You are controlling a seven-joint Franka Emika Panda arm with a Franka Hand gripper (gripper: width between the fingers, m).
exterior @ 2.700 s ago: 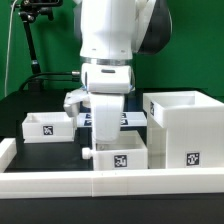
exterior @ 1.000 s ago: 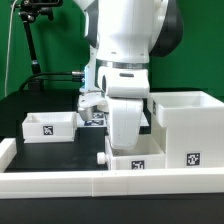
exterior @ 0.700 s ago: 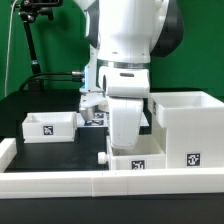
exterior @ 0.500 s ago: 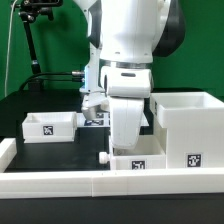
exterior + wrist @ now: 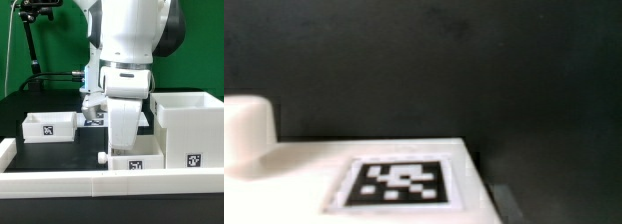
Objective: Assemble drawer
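The boxy white casing point(image 5: 184, 125) stands at the exterior view's right, open side up, with a tag on its front. One small knobbed tray point(image 5: 128, 161) lies just behind the low wall, its knob point(image 5: 102, 158) pointing to the exterior view's left. My gripper point(image 5: 125, 142) is down on this tray, with its fingers hidden behind the white hand. The wrist view shows the tray's tag point(image 5: 402, 184) and knob point(image 5: 246, 135) very close. The second tray point(image 5: 48, 127) sits apart at the left.
The long low white wall point(image 5: 60, 183) runs along the front. The marker board point(image 5: 95, 119) lies behind the arm between the left tray and the casing. A black stand point(image 5: 32, 45) rises at the back left.
Since 2.7 s ago the arm and the tray under it have shifted to the exterior view's right, toward the casing. Over the last second they have hardly moved.
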